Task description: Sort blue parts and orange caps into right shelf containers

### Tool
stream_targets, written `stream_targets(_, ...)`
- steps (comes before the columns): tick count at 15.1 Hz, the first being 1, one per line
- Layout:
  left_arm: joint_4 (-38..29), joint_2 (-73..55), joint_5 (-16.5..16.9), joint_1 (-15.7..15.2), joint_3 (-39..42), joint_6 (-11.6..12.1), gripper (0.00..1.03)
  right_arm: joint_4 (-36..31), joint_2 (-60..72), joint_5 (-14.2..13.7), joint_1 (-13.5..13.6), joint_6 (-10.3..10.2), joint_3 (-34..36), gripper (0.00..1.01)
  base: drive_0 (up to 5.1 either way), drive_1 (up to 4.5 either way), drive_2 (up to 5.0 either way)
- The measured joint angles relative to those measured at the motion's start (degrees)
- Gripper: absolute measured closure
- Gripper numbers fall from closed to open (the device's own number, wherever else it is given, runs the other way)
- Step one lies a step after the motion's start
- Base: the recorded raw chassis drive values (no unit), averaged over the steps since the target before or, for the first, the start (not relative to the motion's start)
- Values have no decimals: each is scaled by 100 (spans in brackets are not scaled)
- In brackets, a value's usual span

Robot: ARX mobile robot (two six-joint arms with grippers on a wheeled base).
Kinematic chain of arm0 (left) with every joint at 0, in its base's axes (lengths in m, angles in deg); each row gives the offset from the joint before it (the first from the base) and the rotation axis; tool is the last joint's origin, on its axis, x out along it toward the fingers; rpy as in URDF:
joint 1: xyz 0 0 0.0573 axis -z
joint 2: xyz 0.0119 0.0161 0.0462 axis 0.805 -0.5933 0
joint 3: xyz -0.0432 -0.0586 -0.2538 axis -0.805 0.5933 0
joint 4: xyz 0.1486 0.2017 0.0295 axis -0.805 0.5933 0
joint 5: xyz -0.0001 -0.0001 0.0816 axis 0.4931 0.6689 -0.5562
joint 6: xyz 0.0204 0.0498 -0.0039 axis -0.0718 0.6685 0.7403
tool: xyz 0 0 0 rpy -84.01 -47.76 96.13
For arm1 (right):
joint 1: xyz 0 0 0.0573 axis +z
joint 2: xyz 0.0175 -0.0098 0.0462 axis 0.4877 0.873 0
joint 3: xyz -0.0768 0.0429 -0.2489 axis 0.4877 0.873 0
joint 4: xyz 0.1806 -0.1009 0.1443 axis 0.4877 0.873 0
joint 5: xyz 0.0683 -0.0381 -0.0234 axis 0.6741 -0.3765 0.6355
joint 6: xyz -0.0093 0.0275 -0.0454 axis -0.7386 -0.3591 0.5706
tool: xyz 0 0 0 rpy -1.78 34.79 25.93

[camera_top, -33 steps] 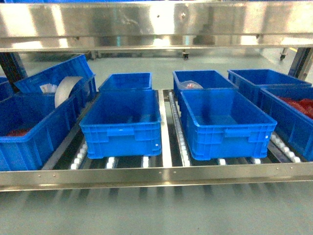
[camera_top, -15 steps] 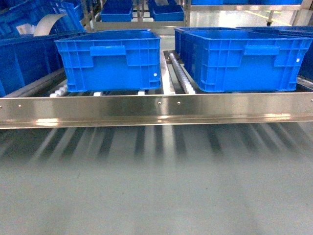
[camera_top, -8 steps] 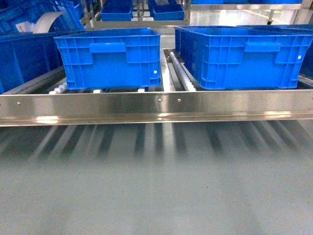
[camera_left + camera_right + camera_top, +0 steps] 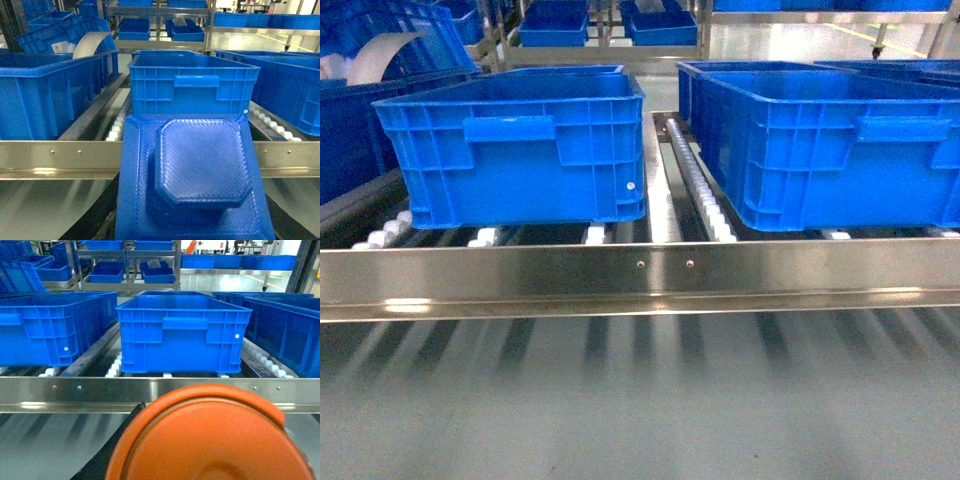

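A blue part (image 4: 200, 170), a flat textured plate with a raised octagonal block, fills the lower left wrist view. My left gripper holds it from below, with only a dark finger (image 4: 107, 227) showing beside it. An orange cap (image 4: 210, 440), round with a thick rim, fills the lower right wrist view, held by my right gripper, whose dark finger (image 4: 112, 445) shows at its left. Both hang in front of the shelf's steel front rail (image 4: 640, 275). Behind the rail stand two right shelf containers, one on the left (image 4: 520, 150) and one on the right (image 4: 830, 150). Neither gripper shows in the head view.
White rollers (image 4: 695, 180) run between the two crates. Another blue crate (image 4: 50, 90) at the far left holds a curved white sheet (image 4: 92, 42). More crates sit on racks behind (image 4: 107, 270). Grey floor lies below the rail.
The head view has dropped from looking down into the crates to level with their side walls. Over the last second it has drawn closer, so the crates look larger.
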Motion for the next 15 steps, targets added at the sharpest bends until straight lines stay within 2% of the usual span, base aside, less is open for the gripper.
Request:
stream_targets(14,-4,0,2,0,0,-2,60,2,0,0,0,0,0,57,2,422,-417)
stream_targets(15,-9,0,0,0,0,-2,60,-2,0,0,0,0,0,57,0,0,0)
